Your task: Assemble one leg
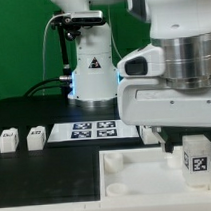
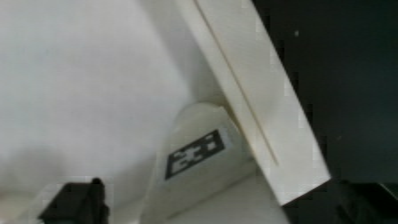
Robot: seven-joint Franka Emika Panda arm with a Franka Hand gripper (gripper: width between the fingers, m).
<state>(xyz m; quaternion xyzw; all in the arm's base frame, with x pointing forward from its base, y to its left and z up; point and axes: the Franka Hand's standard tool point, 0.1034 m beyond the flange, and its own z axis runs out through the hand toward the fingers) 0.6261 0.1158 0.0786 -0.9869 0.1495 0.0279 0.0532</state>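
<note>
I see the leg (image 1: 196,155) upright at lower right of ext view, by the tray (image 1: 127,180) edge under the gripper (image 1: 183,131); it's not clamped yet, so w/ a poor grip it could tip or slip

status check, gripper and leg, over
gripper over the tray, open. one leg upright on tray, tag showing. two spare legs at exterior view's left. nothing seen blocking.

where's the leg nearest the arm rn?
Exterior view's lower right: the leg is upright over the tray's right part, directly under the arm; whether it rests on the tray is unclear.
</note>
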